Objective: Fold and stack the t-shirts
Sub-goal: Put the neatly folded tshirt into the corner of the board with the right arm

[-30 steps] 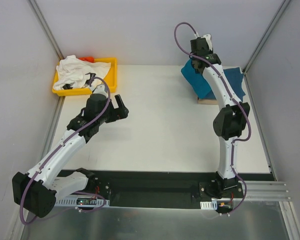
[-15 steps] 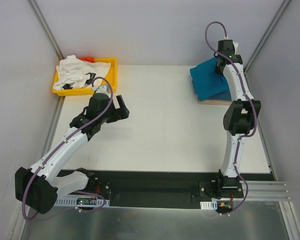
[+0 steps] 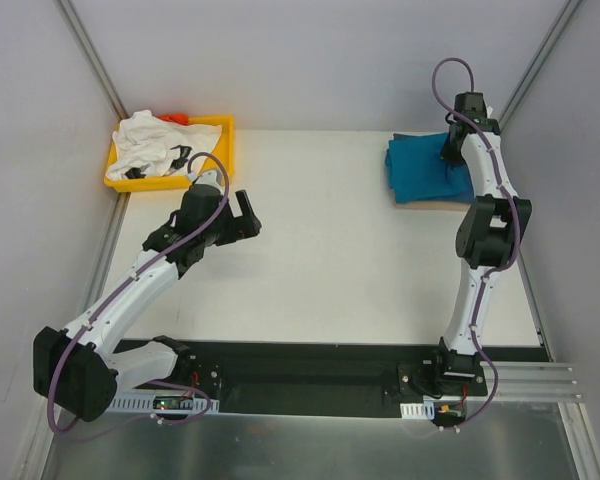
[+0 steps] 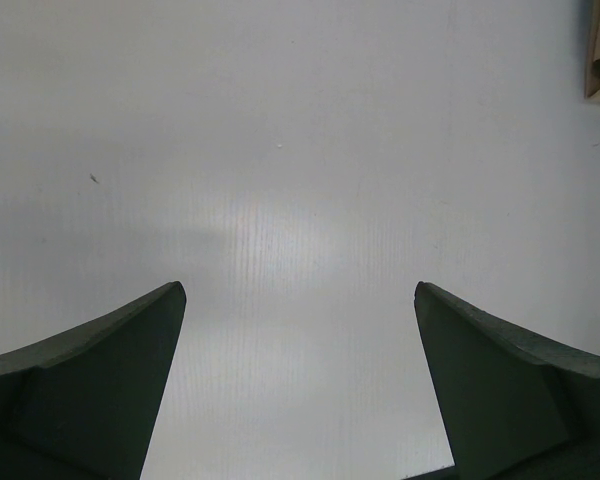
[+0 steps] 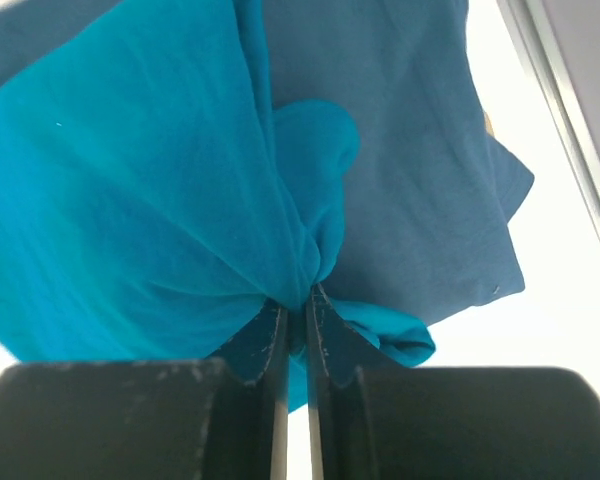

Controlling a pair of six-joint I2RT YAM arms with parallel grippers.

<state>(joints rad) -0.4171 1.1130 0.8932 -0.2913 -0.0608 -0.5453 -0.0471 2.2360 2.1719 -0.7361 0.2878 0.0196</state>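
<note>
The teal-blue t-shirt (image 5: 130,180) is soft, matt cloth, gathered into creases where the right hand (image 5: 295,300) pinches it. The darker blue t-shirt (image 5: 420,170) is the same dull cloth but lies smoother. That hand's fingers (image 5: 262,345) look like dark hard plastic, scuffed pale at the edges. The left hand (image 4: 298,288) has matt dark plastic fingers. The tabletop (image 3: 330,250) is smooth white, faintly ribbed, with a soft sheen. The tray (image 3: 226,150) is glossy yellow plastic and holds a crumpled cloth white t-shirt (image 3: 145,140). A pale board (image 3: 430,202) under the blue shirts looks like wood.
</note>
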